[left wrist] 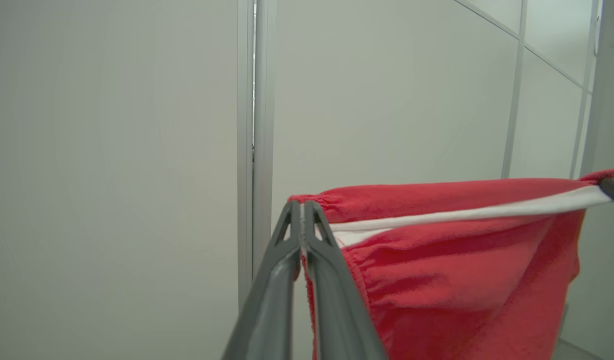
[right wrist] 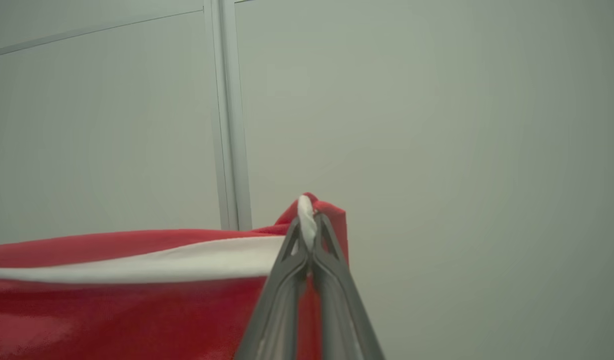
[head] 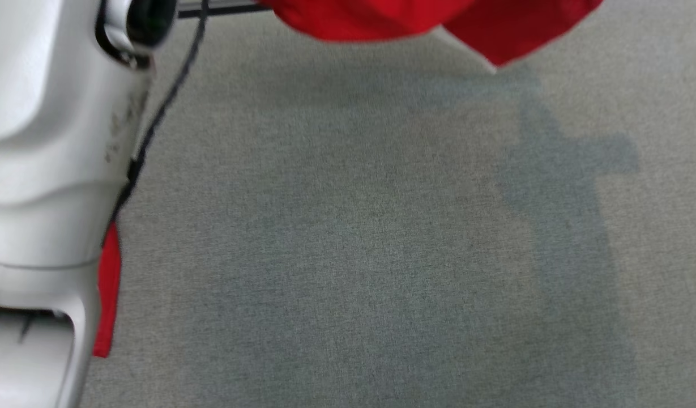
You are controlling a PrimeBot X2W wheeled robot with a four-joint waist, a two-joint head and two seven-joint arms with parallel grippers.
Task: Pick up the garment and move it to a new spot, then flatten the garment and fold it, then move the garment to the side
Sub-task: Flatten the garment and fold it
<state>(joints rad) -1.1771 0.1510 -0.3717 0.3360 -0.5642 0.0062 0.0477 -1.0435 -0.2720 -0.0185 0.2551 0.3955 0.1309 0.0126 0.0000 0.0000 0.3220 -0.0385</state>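
Note:
The garment is red cloth with a white band along its top edge. My left gripper is shut on one corner of that edge, and the cloth stretches off to the right in the left wrist view. My right gripper is shut on the opposite corner, where the white band bunches between the fingers. In the head view the garment hangs in the air at the top edge, above the grey surface, and a red strip shows beside my pale left arm.
A grey fabric-covered surface spreads below the hanging cloth, with shadows across it. Pale wall panels with metal seams stand behind both grippers. A black cable runs along my left arm.

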